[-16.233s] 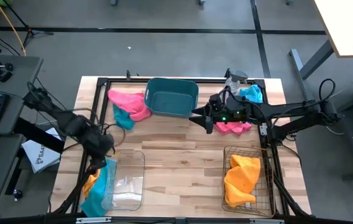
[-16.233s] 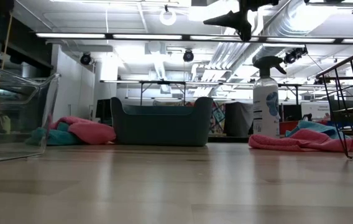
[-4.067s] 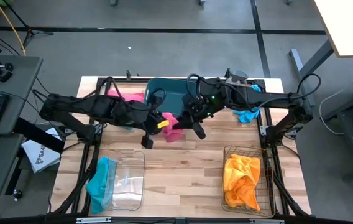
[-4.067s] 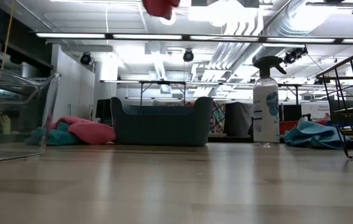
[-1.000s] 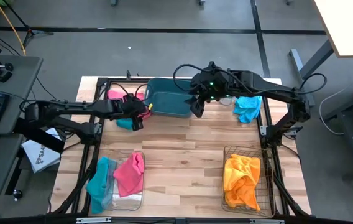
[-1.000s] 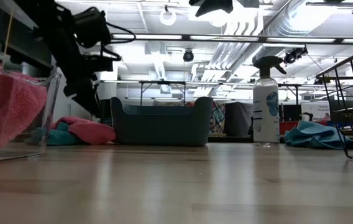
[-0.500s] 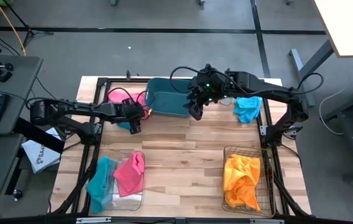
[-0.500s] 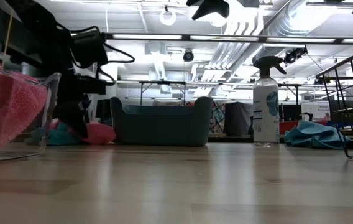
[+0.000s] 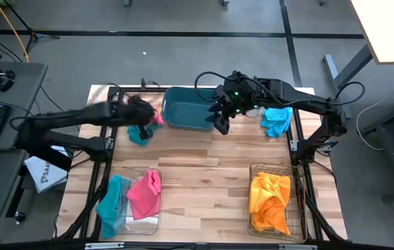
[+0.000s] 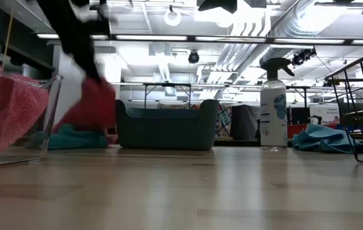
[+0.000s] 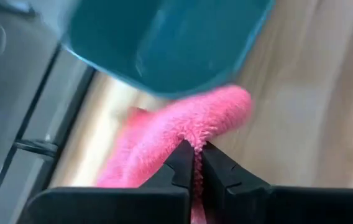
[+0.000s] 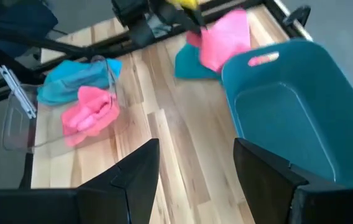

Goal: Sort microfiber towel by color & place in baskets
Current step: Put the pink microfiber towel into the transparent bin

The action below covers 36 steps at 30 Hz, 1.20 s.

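Observation:
My left gripper (image 11: 195,167) is shut on a pink towel (image 10: 96,104) at the table's far left, just left of the teal tub (image 9: 192,109). Under that towel a teal towel (image 9: 139,135) lies flat on the table. My right gripper (image 12: 195,177) hangs open over the tub's right near corner, holding nothing. The clear bin (image 9: 150,221) at the near left holds a light blue towel (image 9: 113,197) and a pink towel (image 9: 146,193). An orange towel (image 9: 270,200) fills the wire basket (image 9: 258,169) at the near right. A blue towel (image 9: 276,119) lies at the far right. My left gripper pinches a bunched fold of the pink towel (image 11: 196,138) between its two fingertips. The fingers come from above, slanting down. The towel hangs slack below them (image 10: 96,104); whether its lower end still touches the teal towel I cannot tell.
A clear spray bottle (image 10: 273,105) stands at the far right beside the blue towel. Bare wood (image 9: 204,180) lies between the clear bin and the wire basket. A black frame rail (image 9: 301,173) runs along the table's sides.
My left gripper has dropped onto the pile at the far left, shut on the pink towel and risen fast with it. The pink towel has come up off the teal towel, which has stayed on the table.

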Each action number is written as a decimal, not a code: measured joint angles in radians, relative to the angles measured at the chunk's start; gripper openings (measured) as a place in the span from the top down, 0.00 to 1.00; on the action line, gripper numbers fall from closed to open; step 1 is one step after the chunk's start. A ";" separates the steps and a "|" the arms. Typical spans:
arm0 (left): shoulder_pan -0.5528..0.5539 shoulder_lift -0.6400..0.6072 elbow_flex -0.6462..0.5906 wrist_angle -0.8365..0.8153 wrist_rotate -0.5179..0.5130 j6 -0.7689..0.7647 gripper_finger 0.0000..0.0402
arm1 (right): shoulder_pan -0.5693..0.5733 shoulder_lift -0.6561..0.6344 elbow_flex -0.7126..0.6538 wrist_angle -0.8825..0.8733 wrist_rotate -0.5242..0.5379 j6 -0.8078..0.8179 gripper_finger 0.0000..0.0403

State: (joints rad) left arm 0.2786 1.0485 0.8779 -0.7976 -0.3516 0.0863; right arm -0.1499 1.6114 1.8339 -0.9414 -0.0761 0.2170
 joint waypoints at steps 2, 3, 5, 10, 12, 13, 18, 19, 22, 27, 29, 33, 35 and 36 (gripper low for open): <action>-0.014 -0.066 0.091 -0.062 0.003 -0.028 1.00 | 0.000 -0.007 0.000 0.008 0.000 -0.001 0.50; -0.024 -0.095 0.136 -0.090 0.006 -0.045 1.00 | 0.000 -0.009 0.000 0.018 0.000 -0.006 0.50; -0.046 -0.140 0.232 -0.121 0.044 -0.084 1.00 | 0.000 -0.017 0.000 0.034 0.000 -0.014 0.50; -0.143 -0.177 0.464 -0.127 0.184 -0.183 1.00 | -0.001 -0.018 0.000 0.052 0.001 -0.042 0.50; -0.199 -0.174 0.542 -0.124 0.229 -0.247 1.00 | -0.001 -0.018 0.000 0.054 0.001 -0.063 0.50; -0.227 -0.169 0.573 -0.123 0.251 -0.284 1.00 | -0.001 -0.018 0.000 0.055 0.001 -0.073 0.50; -0.391 -0.151 0.636 -0.126 0.355 -0.525 1.00 | -0.007 -0.018 0.000 0.068 0.001 -0.103 0.50; -0.430 -0.143 0.636 -0.132 0.370 -0.579 1.00 | -0.008 -0.018 0.000 0.068 0.001 -0.106 0.50; -0.562 -0.099 0.636 -0.137 0.378 -0.720 1.00 | -0.020 -0.018 0.000 0.070 0.002 -0.124 0.50; -0.775 -0.032 0.634 -0.161 0.369 -0.927 1.00 | -0.048 -0.017 0.000 0.070 0.002 -0.140 0.50; -0.846 -0.011 0.634 -0.179 0.320 -1.009 1.00 | -0.059 -0.017 0.000 0.070 0.001 -0.146 0.50; -0.950 0.047 0.634 -0.255 0.149 -1.088 1.00 | -0.074 -0.017 0.000 0.067 -0.004 -0.173 0.50; -0.971 0.083 0.634 -0.313 0.097 -1.106 1.00 | -0.079 -0.017 0.000 0.066 -0.004 -0.174 0.50; -0.976 0.103 0.628 -0.337 0.093 -1.117 1.00 | -0.080 -0.017 0.000 0.063 -0.004 -0.174 0.50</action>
State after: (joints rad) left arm -0.6977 1.1510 1.5061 -1.1350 -0.2582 -1.0311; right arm -0.2295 1.5940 1.8343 -0.8780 -0.0803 0.0425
